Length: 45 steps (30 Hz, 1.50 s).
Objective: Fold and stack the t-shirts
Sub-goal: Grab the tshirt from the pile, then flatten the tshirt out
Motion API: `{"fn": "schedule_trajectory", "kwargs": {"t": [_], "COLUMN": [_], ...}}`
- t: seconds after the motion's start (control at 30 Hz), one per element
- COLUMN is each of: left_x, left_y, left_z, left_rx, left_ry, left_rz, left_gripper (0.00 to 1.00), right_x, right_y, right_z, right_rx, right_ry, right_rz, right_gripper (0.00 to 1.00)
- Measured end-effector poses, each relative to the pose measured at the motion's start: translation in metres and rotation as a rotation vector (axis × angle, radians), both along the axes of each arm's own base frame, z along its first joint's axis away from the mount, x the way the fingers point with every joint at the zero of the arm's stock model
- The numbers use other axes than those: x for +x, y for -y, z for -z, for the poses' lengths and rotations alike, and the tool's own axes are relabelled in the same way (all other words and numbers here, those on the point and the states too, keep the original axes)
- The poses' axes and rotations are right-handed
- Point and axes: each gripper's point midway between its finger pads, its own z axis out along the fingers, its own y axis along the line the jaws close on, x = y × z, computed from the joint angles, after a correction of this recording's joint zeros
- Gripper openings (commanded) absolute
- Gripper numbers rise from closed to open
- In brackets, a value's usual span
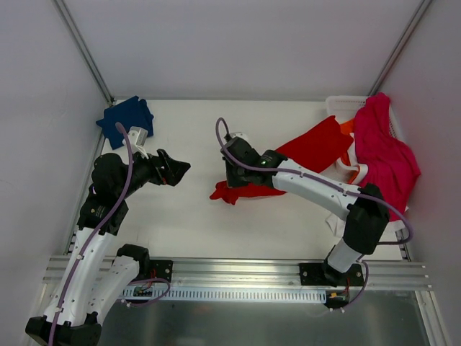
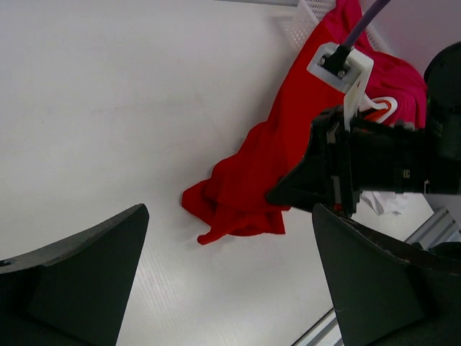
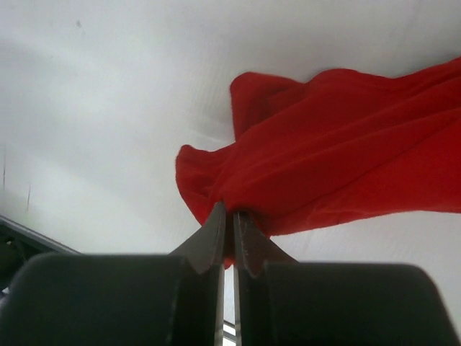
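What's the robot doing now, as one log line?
right gripper: shut on red t-shirt | left gripper: open, empty | navy t-shirt: far-left corner

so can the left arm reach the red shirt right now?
Probably yes: bare table lies between the open left pincer and the red shirt. The right pincer, shut on its bunched end, could crowd it.

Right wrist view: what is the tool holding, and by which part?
The right tool is shut on the red shirt, pinching a fold at its bunched end.
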Motion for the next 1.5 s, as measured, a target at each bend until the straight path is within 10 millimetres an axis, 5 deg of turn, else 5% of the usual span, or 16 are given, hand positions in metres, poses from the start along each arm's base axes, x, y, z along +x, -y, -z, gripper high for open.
{"fn": "schedule_trajectory", "kwargs": {"t": [0.3,0.5,0.53,0.57,0.67,0.83,1.13,1.3,1.5], "left_x": [-0.001,-0.003,-0.004,-0.004,-0.004,-0.004,-0.004,-0.006,-0.003], "left_y": [0.0,-0.001,-0.001,-0.001,-0.001,-0.001,0.0,0.004,0.025], "left_z": [-0.001,-0.005,-0.005,-0.005,-0.006,-0.005,-0.005,-0.004,0.017], "left_rx": [-0.001,-0.003,-0.004,-0.004,-0.004,-0.004,-0.004,-0.005,0.014], "left_ry": [0.003,0.02,0.022,0.023,0.024,0.021,0.021,0.017,-0.095], "left_rz": [0.0,-0.001,-0.001,-0.002,-0.003,-0.001,0.003,0.023,0.114], "left_gripper": [0.99,0.99,0.99,0.99,0.99,0.99,0.99,0.99,0.99], "right_x": [-0.07,-0.079,-0.08,-0.079,-0.079,-0.085,-0.122,-0.136,-0.14], "right_y": [-0.078,-0.103,-0.104,-0.103,-0.094,-0.033,0.061,0.067,0.043], "right_z": [0.028,0.017,0.016,0.016,0.022,0.039,0.03,0.05,0.067], "right_rx": [-0.013,0.023,0.025,0.02,-0.007,-0.163,-0.187,-0.227,-0.233], "right_ry": [-0.044,-0.029,-0.027,-0.021,-0.016,0.017,0.095,0.091,0.117], "right_rz": [-0.188,-0.227,-0.228,-0.225,-0.178,-0.082,0.052,0.053,0.01], "right_gripper": [0.0,0.01,0.05,0.28,0.99,0.99,0.99,0.99,0.92]}}
